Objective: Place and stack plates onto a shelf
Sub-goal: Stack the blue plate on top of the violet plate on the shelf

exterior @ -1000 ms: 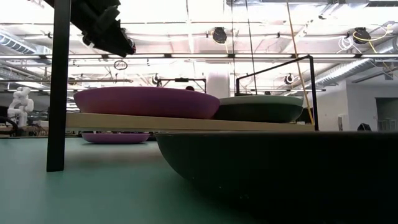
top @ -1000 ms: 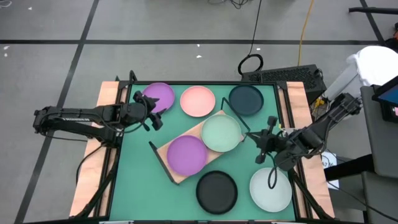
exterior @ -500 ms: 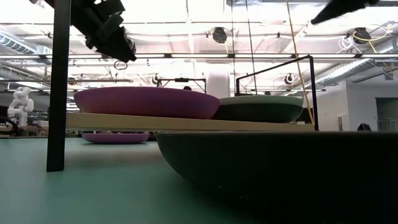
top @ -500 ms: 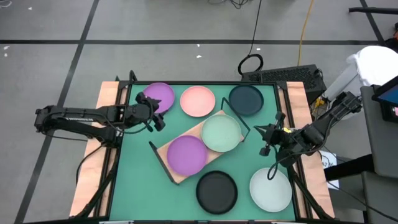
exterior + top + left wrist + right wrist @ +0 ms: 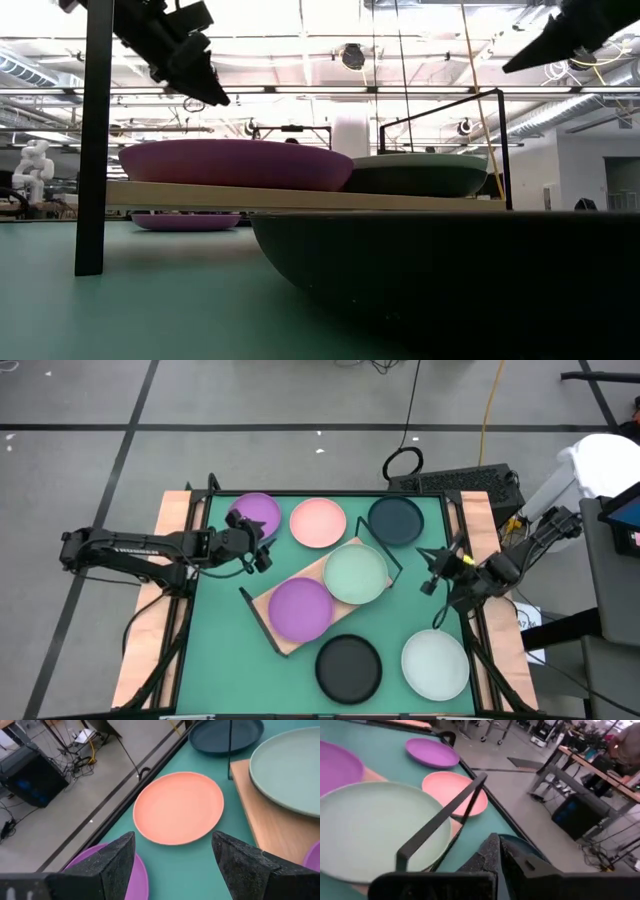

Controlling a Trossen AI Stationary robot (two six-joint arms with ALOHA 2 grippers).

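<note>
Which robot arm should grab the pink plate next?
Probably the left. Its pincer hangs open beside the purple plate, pointing toward the pink plate. The right pincer is shut, across the shelf nearer the teal plate.

No text, label, brand, number or sign can be read on anything shown in any of the views.
</note>
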